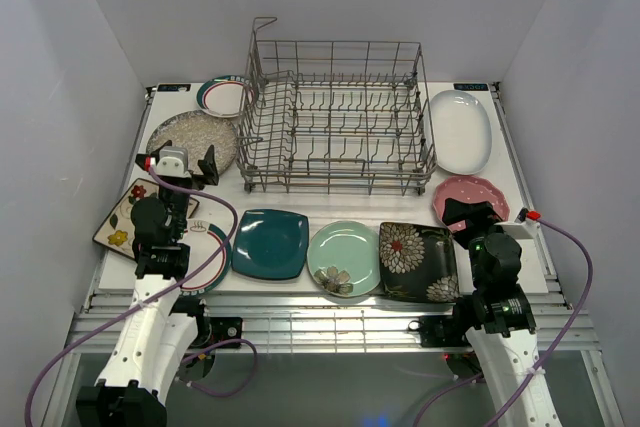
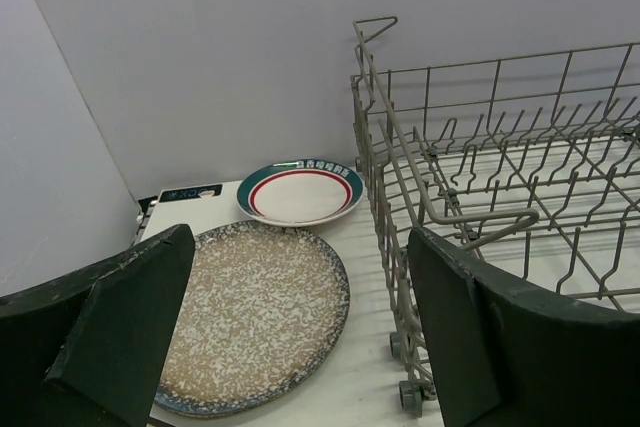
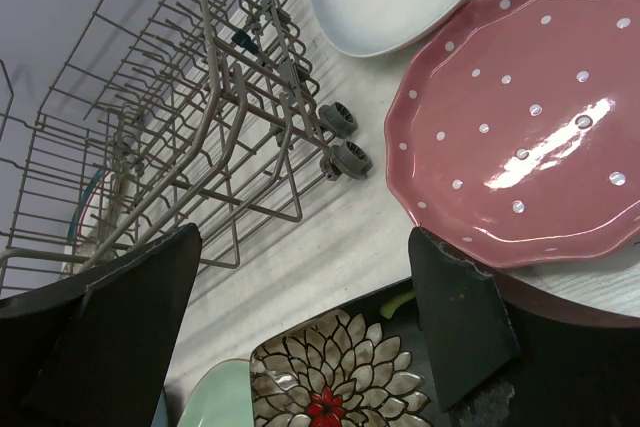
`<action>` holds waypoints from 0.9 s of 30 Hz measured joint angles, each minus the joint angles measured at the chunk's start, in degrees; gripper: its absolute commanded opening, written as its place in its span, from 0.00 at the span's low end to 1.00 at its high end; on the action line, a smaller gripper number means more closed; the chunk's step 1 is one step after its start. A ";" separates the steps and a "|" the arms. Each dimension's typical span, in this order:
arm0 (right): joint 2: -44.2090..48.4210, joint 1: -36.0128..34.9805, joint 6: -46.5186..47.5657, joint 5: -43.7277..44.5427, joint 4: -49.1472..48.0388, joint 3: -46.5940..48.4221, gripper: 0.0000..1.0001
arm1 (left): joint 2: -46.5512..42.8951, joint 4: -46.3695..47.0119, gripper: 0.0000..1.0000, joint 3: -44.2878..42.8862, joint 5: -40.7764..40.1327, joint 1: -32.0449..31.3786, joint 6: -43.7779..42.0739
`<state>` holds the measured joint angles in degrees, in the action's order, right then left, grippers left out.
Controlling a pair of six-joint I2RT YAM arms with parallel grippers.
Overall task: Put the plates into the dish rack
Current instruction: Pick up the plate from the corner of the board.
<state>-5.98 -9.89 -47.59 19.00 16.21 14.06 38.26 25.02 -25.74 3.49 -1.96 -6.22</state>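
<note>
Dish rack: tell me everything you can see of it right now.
The dish rack is a rectangular basket of grey metal wire, with raised grid sides and rows of upright tines inside. A tall looped handle rises at its far-left corner, and small grey wheels show under its base. It stands upright and level on the white table, at the far middle, and it is empty.

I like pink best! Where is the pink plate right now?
In the top view, the pink plate lies flat on the right side, between the white oval plate and the black flowered plate, by the rack's right front corner.
</note>
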 measured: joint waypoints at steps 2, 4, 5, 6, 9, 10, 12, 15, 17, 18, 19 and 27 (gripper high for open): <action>0.00 0.00 -0.02 0.07 0.02 0.00 0.90 | -0.20 -0.02 0.98 0.00 0.00 0.00 -0.02; 0.00 0.00 -0.09 0.35 0.04 0.00 0.90 | -0.37 -0.02 0.98 0.00 0.00 0.00 -0.04; 0.00 0.00 -0.17 0.48 0.09 0.00 0.90 | -0.46 -0.02 0.98 0.00 0.00 0.00 -0.04; 0.00 0.00 -0.28 0.63 0.15 0.00 0.90 | -0.48 -0.02 0.98 0.00 0.00 0.00 -0.04; 0.00 0.00 -0.72 1.31 0.31 -0.24 0.90 | -0.50 -0.04 0.98 0.00 -0.04 0.00 -0.09; 0.00 0.00 -0.92 1.55 0.28 -0.42 0.90 | -0.50 -0.07 0.98 0.00 -0.04 0.00 -0.17; 0.00 0.00 -1.51 2.23 0.48 -0.94 0.90 | -0.50 -0.15 0.98 0.00 -0.07 0.00 -0.24; -0.31 0.00 -1.84 3.63 0.48 -1.46 0.90 | -0.50 -0.17 0.98 0.00 -0.09 0.00 -0.31; -1.38 0.00 -1.75 4.46 0.35 -1.49 0.90 | -0.50 -0.17 0.98 0.00 -0.09 0.00 -0.39; -2.19 0.02 -1.70 4.96 0.22 -1.49 0.90 | -0.48 -0.17 0.98 0.00 -0.11 0.00 -0.42; -3.32 0.02 -1.64 5.31 0.00 -1.46 0.90 | -0.48 -0.20 0.98 0.00 -0.13 0.00 -0.42; -16.59 0.02 -2.03 7.04 -1.20 1.22 1.00 | -0.46 -0.20 0.98 0.00 -0.72 0.00 -0.48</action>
<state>-22.57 -9.87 -49.63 26.04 15.00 15.29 37.80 24.82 -25.74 2.76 -1.96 -6.70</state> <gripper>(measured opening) 0.955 0.979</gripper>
